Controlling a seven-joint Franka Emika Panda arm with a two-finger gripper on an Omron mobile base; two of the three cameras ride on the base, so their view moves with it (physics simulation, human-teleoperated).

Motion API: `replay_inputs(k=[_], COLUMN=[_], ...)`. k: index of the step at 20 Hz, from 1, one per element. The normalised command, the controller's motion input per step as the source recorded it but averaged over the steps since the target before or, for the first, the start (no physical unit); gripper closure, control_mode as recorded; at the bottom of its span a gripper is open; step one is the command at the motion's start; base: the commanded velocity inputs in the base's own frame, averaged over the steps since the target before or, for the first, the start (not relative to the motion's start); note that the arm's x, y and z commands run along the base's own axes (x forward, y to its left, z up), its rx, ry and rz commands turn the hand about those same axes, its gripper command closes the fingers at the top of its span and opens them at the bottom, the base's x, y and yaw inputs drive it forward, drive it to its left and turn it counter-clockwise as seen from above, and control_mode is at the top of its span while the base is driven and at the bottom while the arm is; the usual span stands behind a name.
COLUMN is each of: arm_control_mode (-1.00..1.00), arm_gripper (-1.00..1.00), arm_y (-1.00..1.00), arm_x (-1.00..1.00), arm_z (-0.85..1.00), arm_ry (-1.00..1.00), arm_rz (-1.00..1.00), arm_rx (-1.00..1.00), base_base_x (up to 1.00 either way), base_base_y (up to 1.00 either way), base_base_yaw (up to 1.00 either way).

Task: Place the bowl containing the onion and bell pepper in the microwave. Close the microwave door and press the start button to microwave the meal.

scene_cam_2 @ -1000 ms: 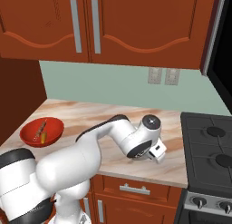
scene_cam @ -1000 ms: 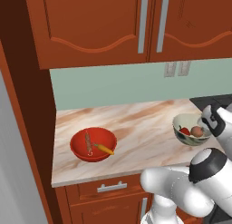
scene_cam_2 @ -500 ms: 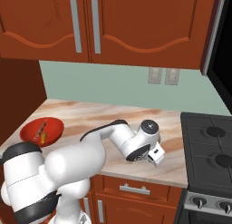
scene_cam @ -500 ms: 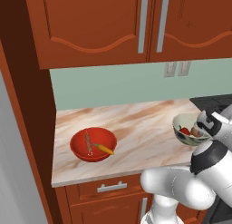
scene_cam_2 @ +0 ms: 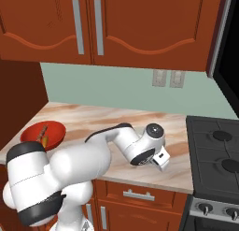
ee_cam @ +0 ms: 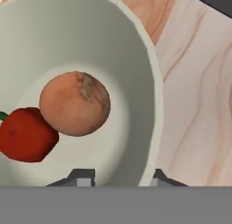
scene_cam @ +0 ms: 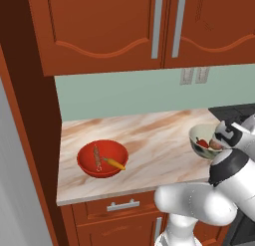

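The cream-white bowl (ee_cam: pixel 136 60) stands on the marble counter, and its blotched outside shows in the left base view (scene_cam: pixel 198 146). Inside lie the tan-orange onion (ee_cam: pixel 74 104) and the red bell pepper (ee_cam: pixel 26 134), side by side and touching. My gripper (ee_cam: pixel 121 177) is open right above the bowl's near rim. One fingertip (ee_cam: pixel 81 176) is inside the bowl and the other (ee_cam: pixel 163 177) outside, so the wall stands between them. In the left base view my wrist (scene_cam: pixel 230 135) covers the bowl's right side. A black panel with a silver strip, the microwave's edge (scene_cam_2: pixel 228 61), shows at the upper right.
A red bowl (scene_cam: pixel 102 158) with a yellow-orange stick sits at the counter's left end. A black stove (scene_cam_2: pixel 217 150) adjoins the counter on the right. Red-brown cupboards (scene_cam_2: pixel 116 24) hang overhead. A tall wooden side panel (scene_cam: pixel 30 115) bounds the left.
My hand has shifted a little left, closer over the cream-white bowl's right rim. The bowls and their contents have stayed in place.
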Motion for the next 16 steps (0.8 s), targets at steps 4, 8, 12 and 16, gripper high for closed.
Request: replay_inputs(k=[4, 8, 12, 16], arm_control_mode=[-1.00, -1.00, -1.00, -1.00], arm_gripper=[1.00, 1.00, 1.00, 1.00], arm_y=[0.00, 0.04, 0.10, 0.19], arm_x=[0.00, -0.16, -0.60, -0.85], arm_z=[0.00, 0.52, 0.98, 0.93], arm_ry=[0.03, 0.09, -0.03, -0.29], arm_rz=[0.00, 0.00, 0.03, 0.06], arm_rx=[0.00, -0.01, -0.02, 0.00], base_base_x=[0.00, 0.00, 0.00, 0.00], base_base_y=[0.00, 0.00, 0.00, 0.00], base_base_yaw=[0.00, 0.00, 0.00, 0.00])
